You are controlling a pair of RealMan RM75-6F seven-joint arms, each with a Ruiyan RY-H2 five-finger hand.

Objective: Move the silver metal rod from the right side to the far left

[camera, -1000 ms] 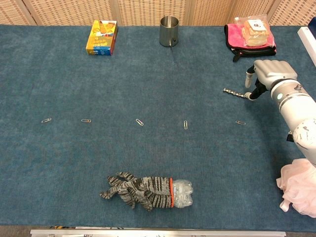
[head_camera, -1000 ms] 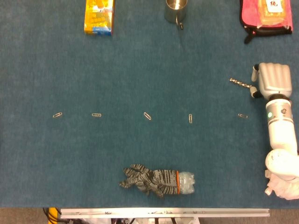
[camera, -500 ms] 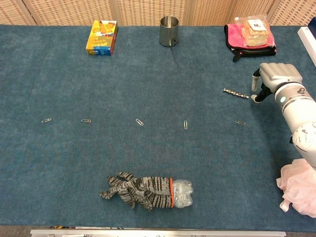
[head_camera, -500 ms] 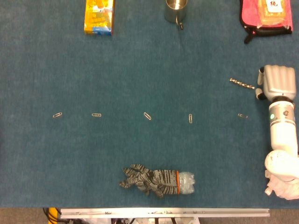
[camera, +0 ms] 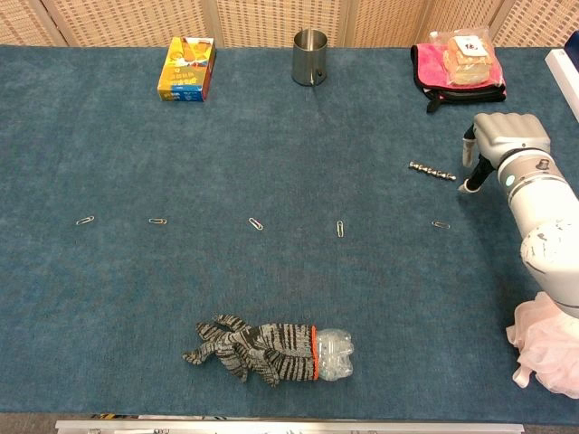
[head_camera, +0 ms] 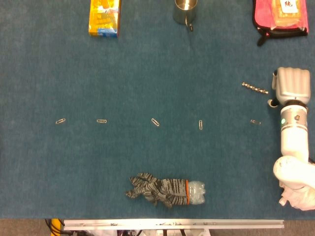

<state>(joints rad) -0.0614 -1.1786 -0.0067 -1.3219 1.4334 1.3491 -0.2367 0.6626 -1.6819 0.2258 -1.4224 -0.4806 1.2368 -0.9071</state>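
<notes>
The silver metal rod (head_camera: 255, 88) lies on the blue surface (head_camera: 147, 73) at its right side, just left of the right hand (head_camera: 291, 86) (fingers (camera: 471, 172) pointing down, grasping nothing). The print on the yellow carton (head_camera: 104, 17) and the packet (head_camera: 288, 11) on the pink cloth is too small to read.

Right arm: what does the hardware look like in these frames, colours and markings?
The right robot hand has a smooth silver-grey shell with pale fingertips. Its forearm is a glossy white cylinder with a small green light near the wrist. Pale pink fabric bunches lower down. No cables show. The left arm is out of view.
</notes>
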